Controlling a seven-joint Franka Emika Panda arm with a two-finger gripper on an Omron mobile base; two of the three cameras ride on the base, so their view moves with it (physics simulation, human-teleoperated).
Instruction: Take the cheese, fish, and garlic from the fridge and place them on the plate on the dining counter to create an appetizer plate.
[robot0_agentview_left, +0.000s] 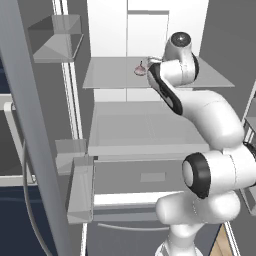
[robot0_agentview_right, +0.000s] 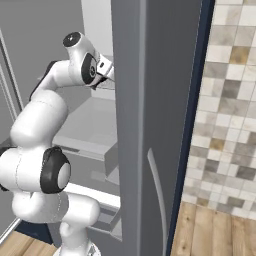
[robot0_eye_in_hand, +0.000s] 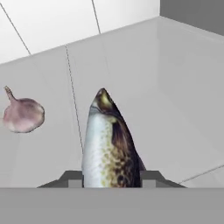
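Note:
In the hand view the fish (robot0_eye_in_hand: 109, 144), speckled pale and dark brown, stands between my two finger tips with its head pointing away from the hand. My gripper (robot0_eye_in_hand: 111, 179) is shut on the fish, just above the upper shelf (robot0_agentview_left: 110, 75) of the open fridge. The pinkish garlic (robot0_eye_in_hand: 22, 114) lies on the same shelf, apart from the fish and to its left. From the left base view the garlic (robot0_agentview_left: 140, 69) sits just left of my hand. The cheese, plate and dining counter are out of view.
The fridge's pale back wall (robot0_eye_in_hand: 52, 22) rises close behind the fish. A lower shelf (robot0_agentview_left: 145, 127) and a drawer lie beneath. Clear door bins (robot0_agentview_left: 55, 40) hang on the left door. The grey right fridge door (robot0_agentview_right: 145, 125) stands close beside the arm, with a tiled wall (robot0_agentview_right: 230, 100) beyond.

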